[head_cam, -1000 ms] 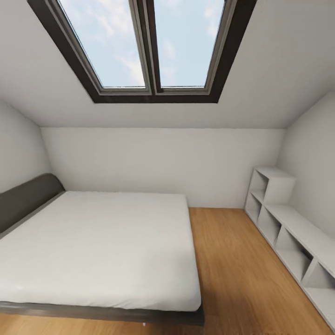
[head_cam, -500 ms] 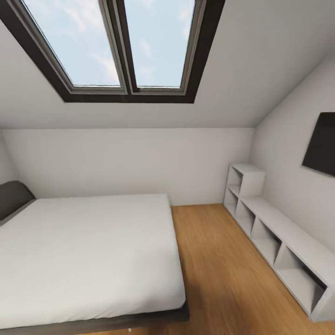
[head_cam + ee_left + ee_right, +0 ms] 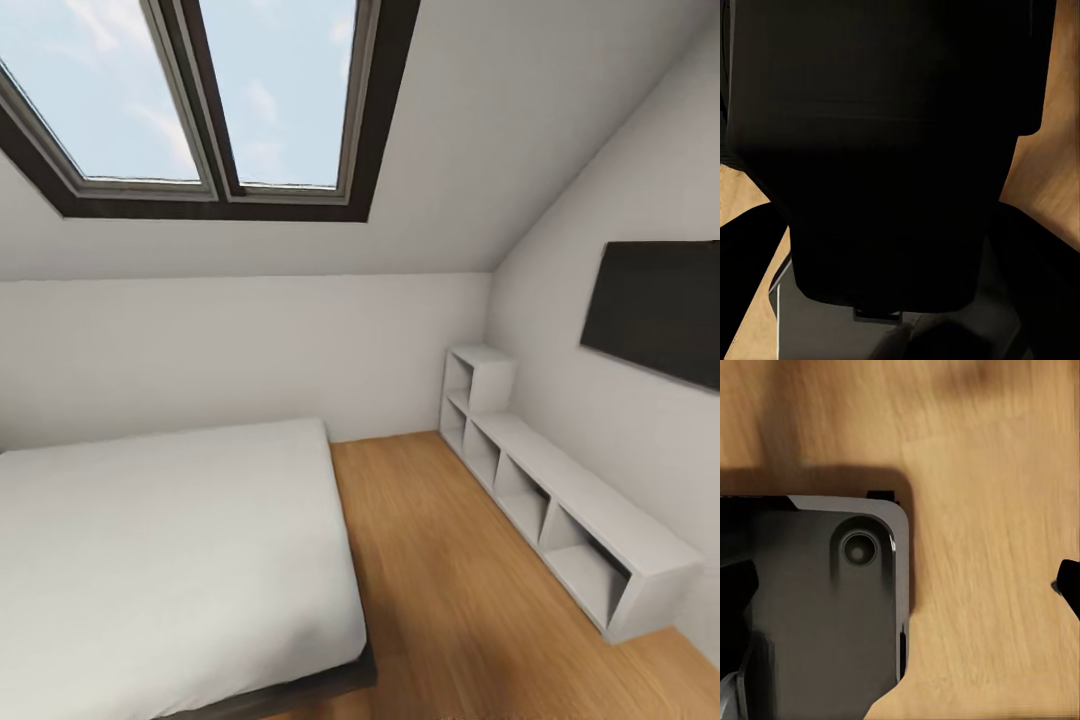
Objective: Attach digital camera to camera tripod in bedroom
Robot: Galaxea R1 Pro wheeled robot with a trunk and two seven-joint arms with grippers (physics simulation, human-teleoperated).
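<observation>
Bedroom: bed (image 3: 170, 560), cube shelf (image 3: 560, 500) across the floor (image 3: 450, 590) from it. Jaws' state: cannot tell, either arm.

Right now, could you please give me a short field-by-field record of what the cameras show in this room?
room: white-walled bedroom with sloped ceiling
bed: white mattress on a dark frame, at the head view's left
floor: light wood planks between bed and shelf
cube shelf: low, white, along the right wall, with a taller section at its far end
skylight: dark-framed, two panes, sky beyond
wall screen: dark flat panel above the shelf
left wrist view: dark robot body over wood floor
right wrist view: grey robot base on wood floor
</observation>
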